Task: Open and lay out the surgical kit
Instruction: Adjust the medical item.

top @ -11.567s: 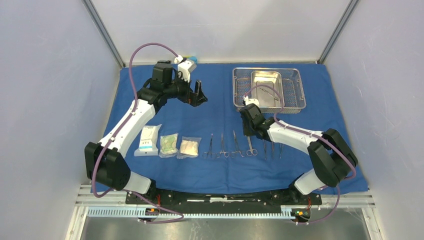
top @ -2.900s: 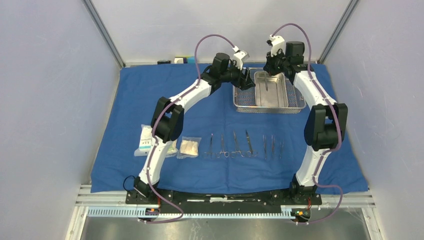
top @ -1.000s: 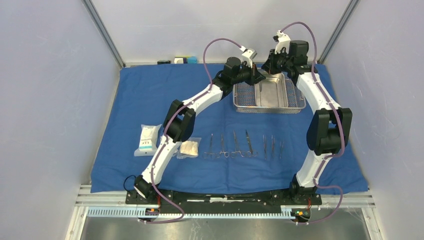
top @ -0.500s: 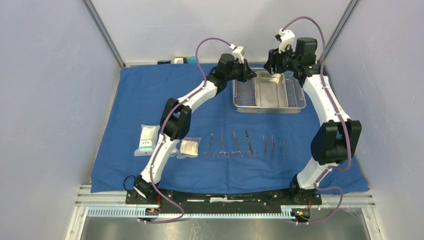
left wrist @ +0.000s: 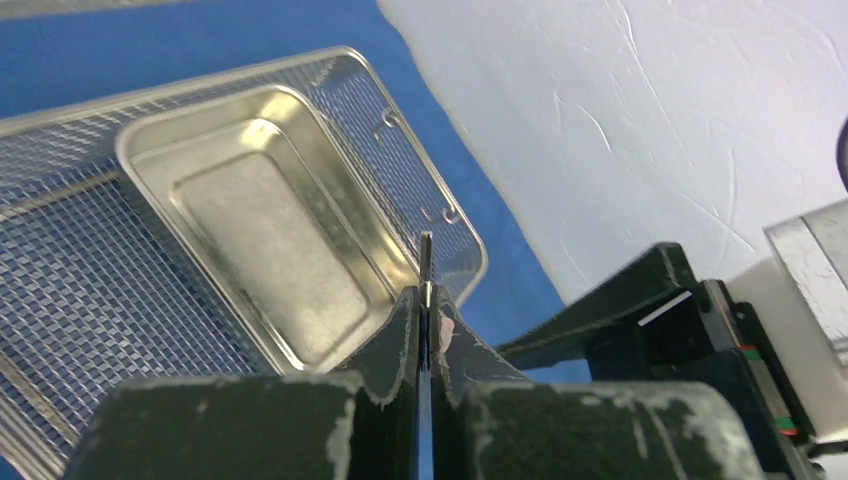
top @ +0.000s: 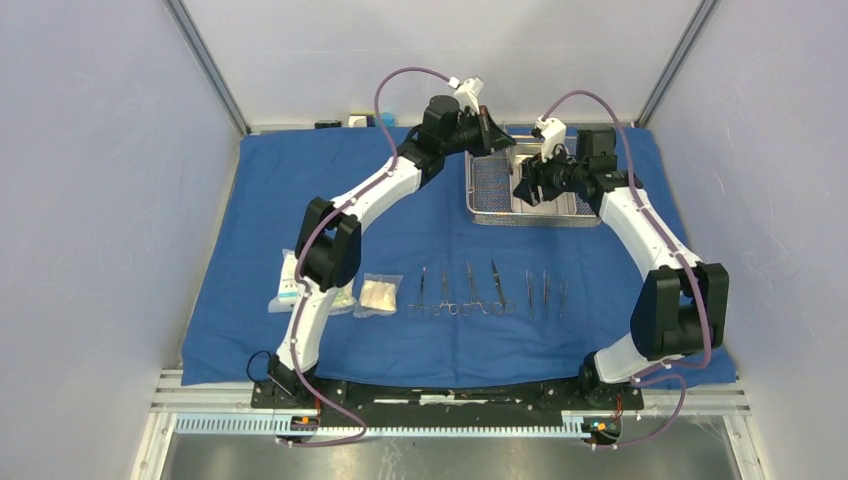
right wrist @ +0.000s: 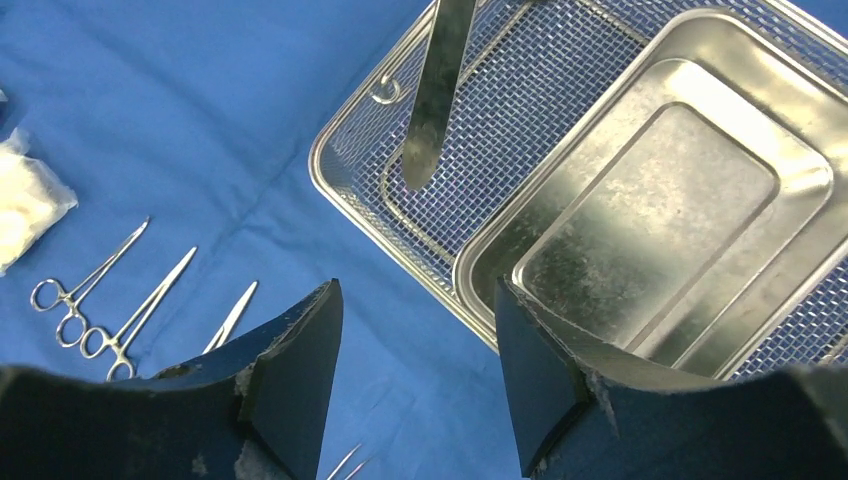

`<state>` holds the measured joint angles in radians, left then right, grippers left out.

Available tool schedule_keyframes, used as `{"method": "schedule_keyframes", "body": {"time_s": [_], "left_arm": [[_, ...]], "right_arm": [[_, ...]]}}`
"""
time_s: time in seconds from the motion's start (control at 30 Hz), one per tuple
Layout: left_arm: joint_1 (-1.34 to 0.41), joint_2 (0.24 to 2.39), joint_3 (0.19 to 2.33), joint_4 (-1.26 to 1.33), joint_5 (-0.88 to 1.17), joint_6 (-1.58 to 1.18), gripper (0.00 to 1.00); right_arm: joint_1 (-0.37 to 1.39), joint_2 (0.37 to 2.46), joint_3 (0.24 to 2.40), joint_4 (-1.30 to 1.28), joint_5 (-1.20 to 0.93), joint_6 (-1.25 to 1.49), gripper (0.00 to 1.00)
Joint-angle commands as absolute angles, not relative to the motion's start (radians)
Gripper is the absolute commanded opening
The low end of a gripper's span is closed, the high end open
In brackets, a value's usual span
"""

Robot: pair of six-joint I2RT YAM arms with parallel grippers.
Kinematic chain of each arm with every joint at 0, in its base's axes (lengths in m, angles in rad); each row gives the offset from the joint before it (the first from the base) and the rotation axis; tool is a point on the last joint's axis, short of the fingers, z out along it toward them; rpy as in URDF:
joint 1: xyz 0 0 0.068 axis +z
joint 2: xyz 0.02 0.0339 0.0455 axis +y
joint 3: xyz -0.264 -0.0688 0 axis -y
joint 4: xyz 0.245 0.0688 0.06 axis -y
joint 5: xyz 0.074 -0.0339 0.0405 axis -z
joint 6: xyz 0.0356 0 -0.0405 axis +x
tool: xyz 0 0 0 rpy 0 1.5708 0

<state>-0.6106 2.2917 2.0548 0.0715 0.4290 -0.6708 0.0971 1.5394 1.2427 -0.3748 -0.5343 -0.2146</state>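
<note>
Right arm swung down from the far edge of the tray [right wrist: 520, 130] just now, and the right tool [right wrist: 415, 300] has its fingers apart above the tray's left side. Left tool [left wrist: 425, 300] is clamped on a flat instrument [right wrist: 432, 100] dangling over the mesh. Tray sits far right on the cloth [right wrist: 200, 120]; packets [top: 380, 295] and other instruments [top: 470, 290] are lined up nearer.
</note>
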Motion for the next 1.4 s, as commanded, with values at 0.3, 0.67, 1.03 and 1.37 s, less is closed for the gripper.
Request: {"method": "schedule_keyframes", "body": {"time_s": [0.3, 0.67, 1.03, 1.37], "left_arm": [[-0.698, 2.154, 1.895, 0.102, 0.453, -0.755, 0.02], [-0.718, 2.148, 1.885, 0.110, 0.451, -0.785, 0.02], [-0.739, 2.158, 1.897, 0.117, 0.442, -0.798, 0.02], [-0.742, 2.157, 1.890, 0.120, 0.445, -0.801, 0.02]], "right_arm": [[0.112, 1.419, 1.148, -0.266, -0.566, -0.165, 0.65], [0.113, 1.388, 1.079, -0.248, -0.476, -0.159, 0.61], [0.113, 1.398, 1.079, -0.221, -0.494, -0.119, 0.52], [0.113, 1.403, 1.075, -0.210, -0.458, -0.101, 0.38]]}}
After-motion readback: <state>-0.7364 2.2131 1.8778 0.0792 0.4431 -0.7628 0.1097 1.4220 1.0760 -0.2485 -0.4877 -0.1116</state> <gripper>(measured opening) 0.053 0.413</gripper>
